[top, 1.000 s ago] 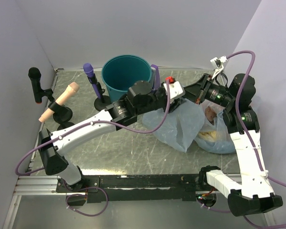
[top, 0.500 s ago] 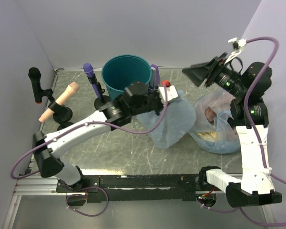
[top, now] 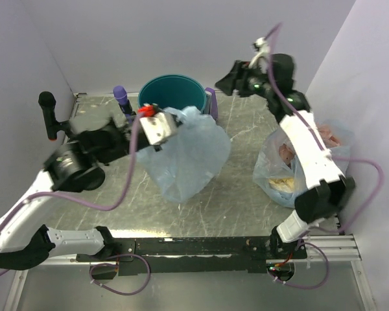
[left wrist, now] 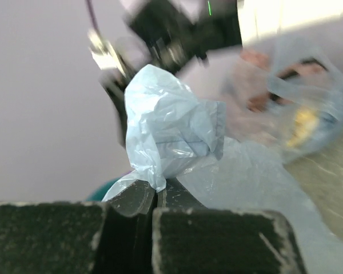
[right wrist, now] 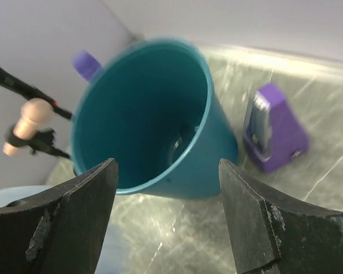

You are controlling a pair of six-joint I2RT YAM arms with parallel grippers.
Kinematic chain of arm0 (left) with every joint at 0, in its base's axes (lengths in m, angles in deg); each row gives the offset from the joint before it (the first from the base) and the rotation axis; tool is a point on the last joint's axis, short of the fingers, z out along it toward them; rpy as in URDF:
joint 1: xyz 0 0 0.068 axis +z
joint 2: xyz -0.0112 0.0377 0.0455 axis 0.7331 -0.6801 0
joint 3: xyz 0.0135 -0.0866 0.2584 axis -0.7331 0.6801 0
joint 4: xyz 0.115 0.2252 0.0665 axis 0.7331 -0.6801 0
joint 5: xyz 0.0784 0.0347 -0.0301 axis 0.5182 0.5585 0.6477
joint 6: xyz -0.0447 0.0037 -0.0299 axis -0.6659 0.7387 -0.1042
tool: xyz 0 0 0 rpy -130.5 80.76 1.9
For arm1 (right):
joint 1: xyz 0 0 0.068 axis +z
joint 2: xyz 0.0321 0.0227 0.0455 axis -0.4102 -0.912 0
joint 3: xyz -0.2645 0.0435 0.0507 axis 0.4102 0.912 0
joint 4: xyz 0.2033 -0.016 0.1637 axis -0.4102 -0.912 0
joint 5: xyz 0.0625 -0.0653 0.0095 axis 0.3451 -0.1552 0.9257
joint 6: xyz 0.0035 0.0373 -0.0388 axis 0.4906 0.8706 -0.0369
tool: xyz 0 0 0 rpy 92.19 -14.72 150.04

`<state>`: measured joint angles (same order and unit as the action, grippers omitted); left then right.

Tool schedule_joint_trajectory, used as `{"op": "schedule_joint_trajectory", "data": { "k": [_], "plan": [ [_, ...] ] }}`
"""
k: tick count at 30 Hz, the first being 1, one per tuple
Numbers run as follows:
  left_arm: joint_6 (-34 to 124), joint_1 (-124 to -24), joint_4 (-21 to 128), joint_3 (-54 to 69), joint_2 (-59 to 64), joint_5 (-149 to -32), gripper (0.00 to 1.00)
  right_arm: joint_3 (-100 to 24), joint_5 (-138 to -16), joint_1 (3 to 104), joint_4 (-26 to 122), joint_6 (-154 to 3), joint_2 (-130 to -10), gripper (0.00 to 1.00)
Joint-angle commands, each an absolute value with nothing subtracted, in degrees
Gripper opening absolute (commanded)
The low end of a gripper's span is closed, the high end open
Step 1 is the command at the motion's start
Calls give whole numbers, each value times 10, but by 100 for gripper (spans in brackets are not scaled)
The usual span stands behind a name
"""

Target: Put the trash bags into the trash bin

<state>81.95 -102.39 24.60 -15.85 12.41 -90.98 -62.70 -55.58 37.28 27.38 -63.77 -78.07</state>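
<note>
**Trash bag (top: pixel 189 154) hanging at the bin (top: pixel 157 89)**

My left fingers (left wrist: pixel 138 201) are pressed together on a bunched top edge of the pale-blue trash bag, which hangs below them. From above, it overlaps the bin's near rim and is not inside. My right fingers (right wrist: pixel 257 217) are spread wide, holding nothing, and face the bin's mouth from its far right.

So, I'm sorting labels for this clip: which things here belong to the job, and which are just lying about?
In the job: pale-blue trash bag, pinched by the left gripper; teal bin; right gripper, open.
Lying about: stuffed clear bag; purple box; black microphone; purple microphone; beige microphone.
</note>
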Motion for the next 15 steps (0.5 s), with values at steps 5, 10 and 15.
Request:
{"op": "schedule_joint_trajectory", "data": {
  "k": [5,10,15],
  "plan": [
    [986,-1022,276,-243,132,-705,1,-732,-587,434,241,-654,-887,79],
    [1051,-1015,487,-192,136,-606,1,-739,-574,448,240,-639,-917,74],
    [1030,-1011,572,-242,84,-588,1,-728,-577,463,223,-633,-932,72]
  ]
}}
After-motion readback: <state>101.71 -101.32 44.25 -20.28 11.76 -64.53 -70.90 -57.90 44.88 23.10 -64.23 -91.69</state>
